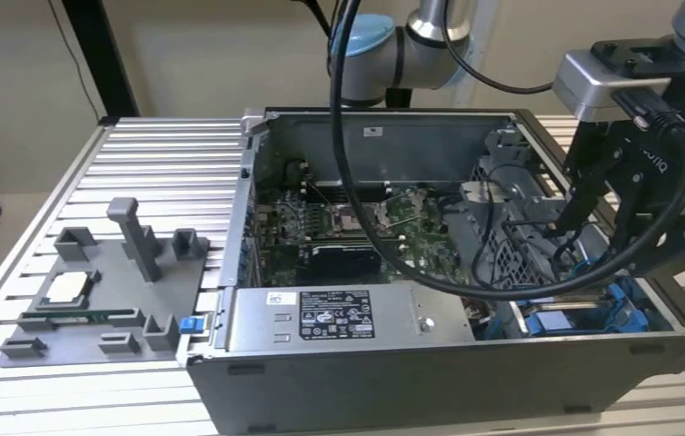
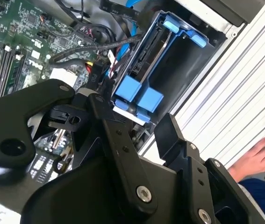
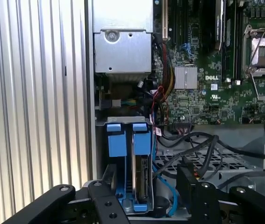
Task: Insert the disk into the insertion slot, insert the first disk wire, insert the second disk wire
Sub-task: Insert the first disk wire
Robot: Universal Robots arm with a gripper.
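The disk (image 3: 144,179) stands on edge in its bright blue carrier (image 3: 123,140) inside the insertion slot (image 3: 100,149), a grey bay at the case corner. The second wrist view shows the same carrier (image 2: 138,95) seated in the bay (image 2: 183,65). In the exterior view the blue carrier (image 1: 557,320) sits at the case's right front. My gripper (image 3: 146,179) hangs just above the disk, open, one finger on each side and nothing held. It also shows in two more views (image 2: 132,114) (image 1: 579,227). Black wires (image 3: 202,149) and a blue cable (image 3: 167,193) lie loose beside the slot.
The motherboard (image 1: 342,227) fills the case middle, with a grey power-supply box (image 1: 336,318) along the front. A grey fixture (image 1: 100,291) with parts sits on the slatted table at the exterior view's left. A person's hand (image 2: 258,156) rests on the table near the case.
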